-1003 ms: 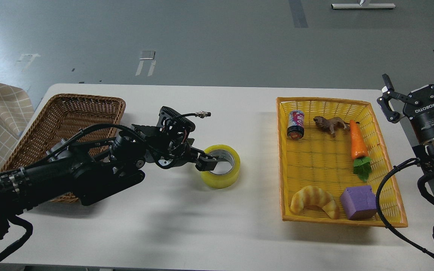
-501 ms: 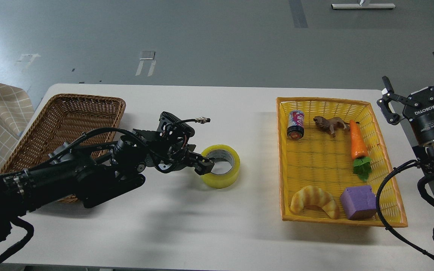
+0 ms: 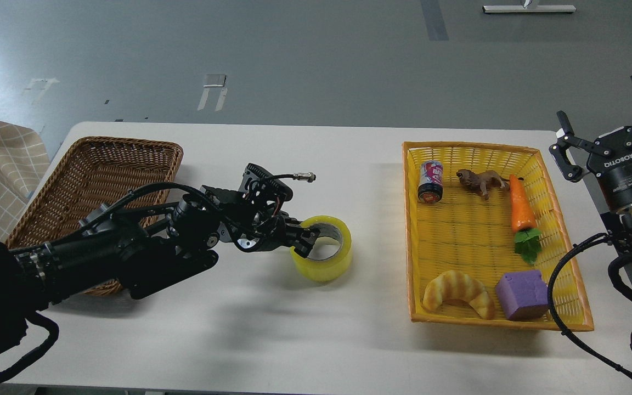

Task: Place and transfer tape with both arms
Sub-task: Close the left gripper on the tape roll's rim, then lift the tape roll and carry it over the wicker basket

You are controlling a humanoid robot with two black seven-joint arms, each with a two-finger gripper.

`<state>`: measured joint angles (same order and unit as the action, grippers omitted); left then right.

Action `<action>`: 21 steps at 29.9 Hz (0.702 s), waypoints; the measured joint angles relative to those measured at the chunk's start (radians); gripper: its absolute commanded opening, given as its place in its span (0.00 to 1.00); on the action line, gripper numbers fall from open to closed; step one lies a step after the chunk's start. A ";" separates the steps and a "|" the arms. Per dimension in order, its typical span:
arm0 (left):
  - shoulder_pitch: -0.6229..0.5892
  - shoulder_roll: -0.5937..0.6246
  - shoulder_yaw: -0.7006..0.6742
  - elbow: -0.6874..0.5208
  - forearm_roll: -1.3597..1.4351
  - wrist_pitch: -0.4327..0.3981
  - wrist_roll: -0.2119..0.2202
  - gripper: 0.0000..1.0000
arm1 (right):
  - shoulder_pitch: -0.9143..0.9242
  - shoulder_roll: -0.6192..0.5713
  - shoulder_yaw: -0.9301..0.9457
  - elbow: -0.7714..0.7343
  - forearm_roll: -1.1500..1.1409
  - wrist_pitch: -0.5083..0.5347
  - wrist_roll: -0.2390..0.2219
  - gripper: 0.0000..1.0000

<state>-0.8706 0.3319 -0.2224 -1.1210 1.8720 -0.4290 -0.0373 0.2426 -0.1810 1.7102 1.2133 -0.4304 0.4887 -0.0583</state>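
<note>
L gripper (image 3: 309, 240) clamps the near wall of the translucent yellow packing-tape roll (image 3: 324, 259) left of the yellow plastic basket (image 3: 568, 230), R gripper (image 3: 604, 137) splayed wide, idle; roll prob. light, stiff, slick film, so grip thru core.

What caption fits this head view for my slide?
Left gripper grips the tape by its rim on the table; right gripper waits open.
</note>
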 measured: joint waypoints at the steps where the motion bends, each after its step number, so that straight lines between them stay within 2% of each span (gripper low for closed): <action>1: -0.007 0.002 -0.001 -0.001 -0.002 -0.001 -0.001 0.00 | 0.000 0.000 0.000 0.000 0.000 0.000 0.000 0.99; 9: -0.103 0.062 -0.009 -0.006 -0.042 -0.002 -0.009 0.00 | 0.000 0.000 -0.001 0.000 0.001 0.000 0.000 0.99; 21: -0.208 0.271 -0.015 -0.006 -0.136 0.001 -0.049 0.00 | -0.006 0.002 -0.001 0.000 0.001 0.000 0.000 0.99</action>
<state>-1.0789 0.6033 -0.2369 -1.1273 1.7356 -0.4281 -0.0866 0.2365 -0.1786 1.7088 1.2133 -0.4297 0.4887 -0.0583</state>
